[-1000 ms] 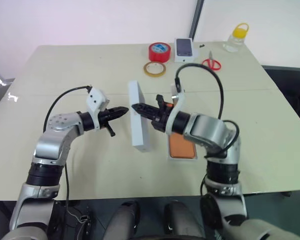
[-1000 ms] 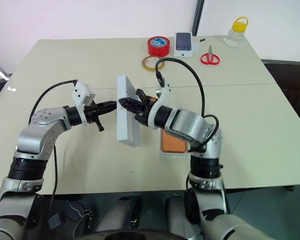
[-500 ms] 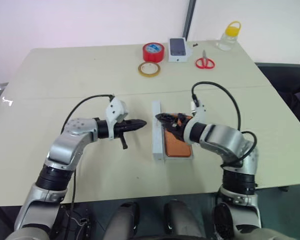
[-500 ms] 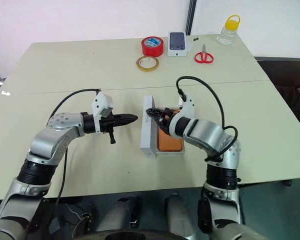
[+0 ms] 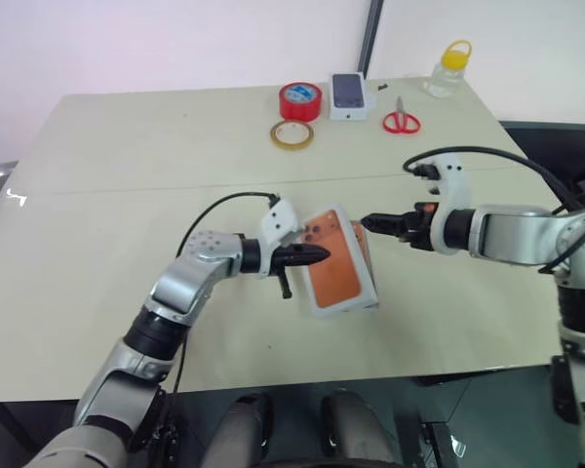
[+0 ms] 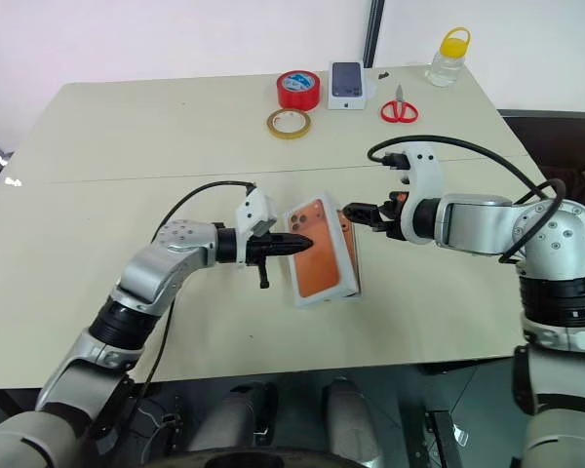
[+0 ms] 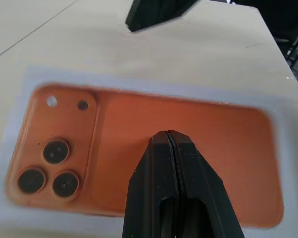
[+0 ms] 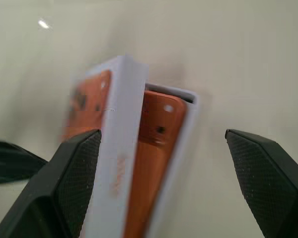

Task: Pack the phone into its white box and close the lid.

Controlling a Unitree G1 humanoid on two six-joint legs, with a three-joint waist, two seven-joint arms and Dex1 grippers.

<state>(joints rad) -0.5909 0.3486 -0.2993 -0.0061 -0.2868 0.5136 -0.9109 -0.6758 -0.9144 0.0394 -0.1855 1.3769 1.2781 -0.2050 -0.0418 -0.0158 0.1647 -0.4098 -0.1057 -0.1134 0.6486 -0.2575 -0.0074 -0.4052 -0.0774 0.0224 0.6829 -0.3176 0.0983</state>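
The lid lies tilted over the white box, printed orange picture facing up. Its side nearest my right gripper stands raised off the box. Under that raised edge, in the right wrist view, the orange phone rests inside the box. My left gripper is shut, its tips hovering above the lid's printed face. My right gripper hovers just to the right of the lid's far corner, open, with nothing between its fingers.
At the table's far edge stand a red tape roll, a yellowish tape ring, a small white box with a dark phone picture, red scissors and a yellow-capped bottle.
The lid, which stood on its edge beside the box, has tipped over onto it. My right gripper let go, opened and drew back to the right. My left gripper moved right over the lid.
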